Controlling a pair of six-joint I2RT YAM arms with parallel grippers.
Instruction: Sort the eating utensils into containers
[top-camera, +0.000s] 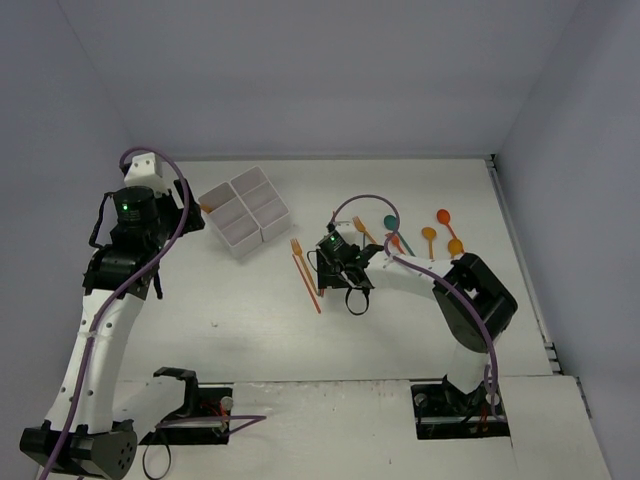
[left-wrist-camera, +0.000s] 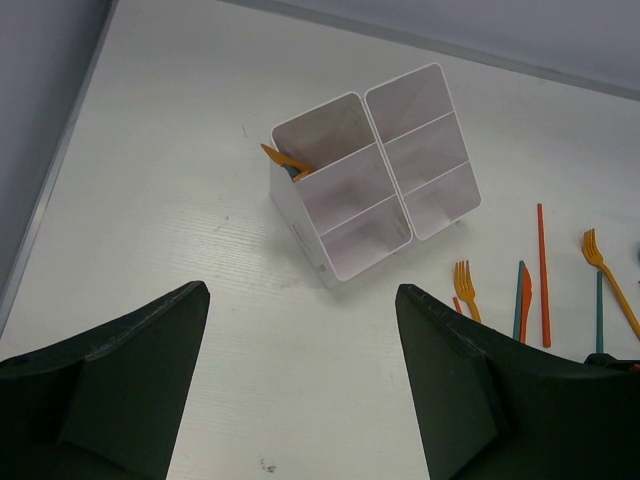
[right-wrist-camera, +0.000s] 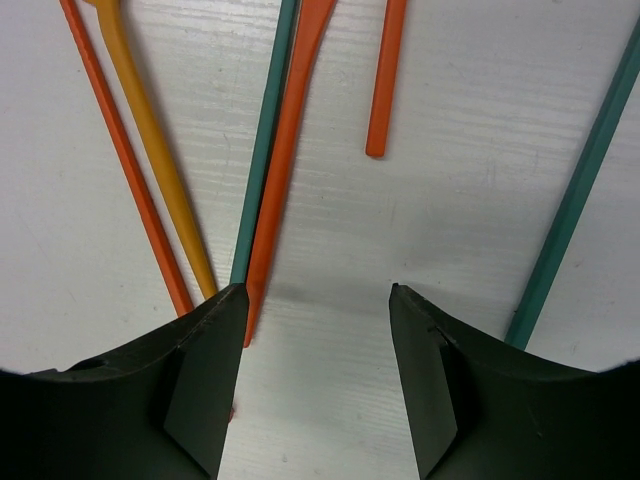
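The containers are two white three-compartment trays (top-camera: 245, 212) (left-wrist-camera: 300, 215); the far-left compartment holds an orange utensil (left-wrist-camera: 283, 158) with something blue under it. Loose eating utensils lie to its right: an orange fork (top-camera: 297, 247), a red stick-like handle (top-camera: 309, 282), another orange fork (top-camera: 360, 228), a teal spoon (top-camera: 390, 224), a red spoon (top-camera: 444, 216) and two orange spoons (top-camera: 428, 236). My right gripper (right-wrist-camera: 318, 290) (top-camera: 346, 268) is open, low over handle ends. A teal handle (right-wrist-camera: 262, 150) and an orange-red one (right-wrist-camera: 290, 150) end at its left finger, and only bare table lies between the fingers. My left gripper (left-wrist-camera: 300, 288) hangs open and empty, front-left of the trays.
A thin red handle (right-wrist-camera: 120, 150) and an orange-yellow handle (right-wrist-camera: 150, 140) lie left of my right gripper. A short orange handle (right-wrist-camera: 385, 80) and a teal handle (right-wrist-camera: 575, 190) lie ahead and to its right. Walls close the table at the left, back and right.
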